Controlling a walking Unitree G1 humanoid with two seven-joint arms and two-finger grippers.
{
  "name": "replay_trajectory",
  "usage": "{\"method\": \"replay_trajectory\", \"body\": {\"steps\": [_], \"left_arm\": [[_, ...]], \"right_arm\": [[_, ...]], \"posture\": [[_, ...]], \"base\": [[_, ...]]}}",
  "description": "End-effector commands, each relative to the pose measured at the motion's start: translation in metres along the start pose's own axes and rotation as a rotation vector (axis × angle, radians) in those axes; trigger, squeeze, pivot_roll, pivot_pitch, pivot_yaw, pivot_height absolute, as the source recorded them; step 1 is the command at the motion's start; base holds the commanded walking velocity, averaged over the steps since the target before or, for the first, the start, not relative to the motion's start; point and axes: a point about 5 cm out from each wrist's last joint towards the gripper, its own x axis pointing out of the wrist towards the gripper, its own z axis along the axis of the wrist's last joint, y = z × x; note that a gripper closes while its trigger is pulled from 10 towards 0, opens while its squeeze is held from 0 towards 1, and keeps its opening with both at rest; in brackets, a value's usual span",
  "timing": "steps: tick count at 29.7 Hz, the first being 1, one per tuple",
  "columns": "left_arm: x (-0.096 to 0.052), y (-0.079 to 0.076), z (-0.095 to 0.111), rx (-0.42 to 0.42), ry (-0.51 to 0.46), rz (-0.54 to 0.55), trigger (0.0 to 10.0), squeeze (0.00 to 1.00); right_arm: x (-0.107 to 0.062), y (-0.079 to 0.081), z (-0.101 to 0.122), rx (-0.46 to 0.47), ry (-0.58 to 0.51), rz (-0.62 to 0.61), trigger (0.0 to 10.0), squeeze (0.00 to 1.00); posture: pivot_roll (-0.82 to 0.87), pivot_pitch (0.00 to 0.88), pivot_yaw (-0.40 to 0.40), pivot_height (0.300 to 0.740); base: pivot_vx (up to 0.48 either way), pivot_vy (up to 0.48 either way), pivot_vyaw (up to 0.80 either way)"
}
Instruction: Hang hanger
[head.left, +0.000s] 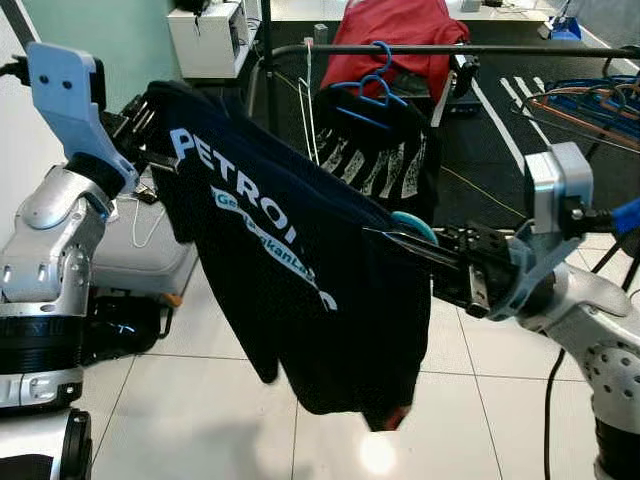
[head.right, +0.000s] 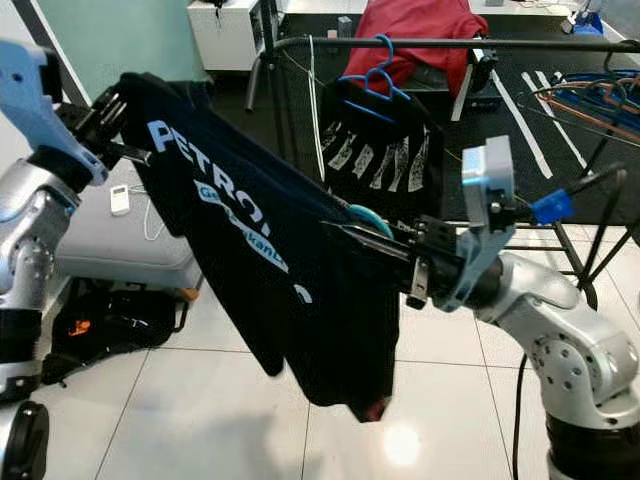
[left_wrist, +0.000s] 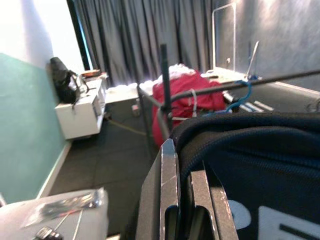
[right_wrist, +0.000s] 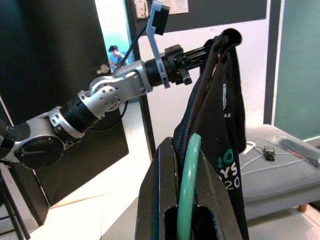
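**Dark T-shirt on teal hanger, held between both grippers before the clothes rail**

Item 1, nearest: dark T-shirt (head.left: 300, 270) with pale blue lettering, stretched slantwise in the air between the two arms, its hem hanging low over the white tiled floor (head.left: 200, 420). The cloth hides most of the teal hanger (head.left: 415, 226) inside it; just a curved piece shows at the right gripper, and the lettering is partly folded and unreadable in full

Item 2: right gripper (head.right: 345, 232), arm reaching in from the right, bent at the elbow, fingers level and clamped together on the teal hanger and the shirt's edge, as the right wrist view confirms

Item 3: left gripper (head.left: 150, 125), arm raised high on the left, fingers closed on the shirt's upper corner; the fingertips are buried in cloth

Item 4, behind: black clothes rail (head.left: 450, 49) carrying a blue hanger (head.left: 375, 85) with another dark printed garment (head.left: 385, 160) and a red garment (head.left: 395, 35) draped beyond it

Item 5, left background: grey padded bench (head.right: 120, 240), white cabinet (head.left: 205, 38), teal wall (head.left: 110, 35)
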Motion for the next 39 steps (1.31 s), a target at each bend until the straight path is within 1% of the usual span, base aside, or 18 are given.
{"method": "replay_trajectory", "body": {"steps": [1, 4, 11, 15, 16, 18, 21, 22, 27, 29, 31, 32, 33, 34, 35, 36, 38, 39], "left_arm": [[-0.008, 0.031, -0.003, 0.051, 0.036, 0.171, 10.0, 0.0], [-0.01, 0.044, -0.003, 0.08, 0.035, 0.221, 10.0, 0.0], [-0.012, 0.056, -0.002, 0.109, 0.046, 0.274, 10.0, 0.0], [-0.014, 0.059, -0.006, 0.122, 0.07, 0.287, 10.0, 0.0], [-0.014, 0.059, -0.006, 0.122, 0.07, 0.287, 10.0, 0.0], [-0.015, 0.06, -0.008, 0.123, 0.079, 0.297, 10.0, 0.0], [-0.016, 0.062, -0.01, 0.122, 0.085, 0.309, 10.0, 0.0], [-0.017, 0.063, -0.011, 0.118, 0.095, 0.317, 10.0, 0.0], [-0.017, 0.063, -0.014, 0.11, 0.105, 0.318, 10.0, 0.0], [-0.015, 0.05, -0.021, 0.07, 0.116, 0.268, 10.0, 0.0], [-0.015, 0.05, -0.021, 0.07, 0.116, 0.268, 10.0, 0.0], [-0.013, 0.039, -0.023, 0.035, 0.108, 0.23, 10.0, 0.0], [-0.011, 0.024, -0.024, -0.03, 0.08, 0.169, 10.0, 0.0], [-0.011, 0.024, -0.024, -0.03, 0.08, 0.169, 10.0, 0.0], [-0.008, 0.005, -0.021, -0.107, 0.037, 0.086, 10.0, 0.0], [-0.007, -0.008, -0.019, -0.158, 0.007, 0.029, 10.0, 0.0], [-0.008, -0.051, -0.01, -0.3, -0.07, -0.167, 10.0, 0.0], [-0.009, -0.065, -0.006, -0.338, -0.091, -0.231, 10.0, 0.0]], "right_arm": [[-0.008, 0.005, 0.01, -0.028, -0.019, 0.031, 0.0, 0.0], [-0.016, 0.005, 0.009, -0.021, 0.014, 0.02, 0.0, 0.0], [-0.018, 0.009, 0.009, -0.015, 0.02, 0.032, 0.0, 0.0], [-0.017, 0.011, 0.029, -0.053, -0.076, 0.046, 0.0, 0.0], [-0.017, 0.011, 0.029, -0.053, -0.076, 0.046, 0.0, 0.0], [-0.019, 0.006, 0.04, -0.087, -0.123, 0.01, 0.0, 0.0], [-0.021, 0.001, 0.046, -0.111, -0.146, -0.024, 0.0, 0.0], [-0.022, -0.005, 0.052, -0.131, -0.179, -0.062, 0.0, 0.0], [-0.024, -0.01, 0.06, -0.157, -0.224, -0.101, 0.0, 0.0], [-0.024, -0.029, 0.067, -0.193, -0.255, -0.245, 0.0, 0.0], [-0.024, -0.029, 0.067, -0.193, -0.255, -0.245, 0.0, 0.0], [-0.024, -0.038, 0.068, -0.204, -0.254, -0.317, 0.0, 0.0], [-0.024, -0.046, 0.067, -0.212, -0.258, -0.38, 0.0, 0.0], [-0.024, -0.046, 0.067, -0.212, -0.258, -0.38, 0.0, 0.0], [-0.023, -0.051, 0.066, -0.212, -0.27, -0.42, 0.0, 0.0], [-0.022, -0.054, 0.066, -0.21, -0.28, -0.443, 0.0, 0.0], [-0.016, -0.056, 0.062, -0.194, -0.29, -0.442, 0.0, 0.0], [-0.013, -0.056, 0.06, -0.19, -0.287, -0.437, 0.0, 0.0]], "posture": [[-0.13, 0.126, 0.043, 0.74], [-0.13, 0.12, 0.043, 0.74], [-0.13, 0.123, 0.048, 0.74], [-0.13, 0.13, 0.049, 0.74], [-0.13, 0.13, 0.049, 0.74], [-0.14, 0.132, 0.048, 0.74], [-0.14, 0.134, 0.048, 0.74], [-0.14, 0.134, 0.048, 0.74], [-0.13, 0.135, 0.048, 0.74], [-0.13, 0.135, 0.048, 0.74], [-0.13, 0.135, 0.048, 0.74], [-0.13, 0.136, 0.047, 0.74], [-0.13, 0.137, 0.045, 0.74], [-0.13, 0.137, 0.045, 0.74], [-0.12, 0.138, 0.043, 0.74], [-0.12, 0.138, 0.043, 0.74], [-0.12, 0.139, 0.043, 0.74], [-0.12, 0.139, 0.043, 0.74]], "base": [[0.0, 0.0, 0.0], [0.0, 0.0, 0.0], [0.0, 0.0, 0.0], [0.0, 0.0, 0.0], [0.0, 0.0, 0.0], [0.0, 0.0, 0.0], [0.0, 0.0, 0.0], [0.0, 0.0, 0.0], [0.0, 0.0, 0.0], [0.0, 0.0, 0.0], [0.0, 0.0, 0.0], [0.0, 0.0, 0.0], [0.0, 0.0, 0.0], [0.0, 0.0, 0.0], [0.0, 0.0, 0.0], [0.0, 0.0, 0.0], [0.0, 0.0, 0.0], [0.0, 0.0, 0.0]]}}
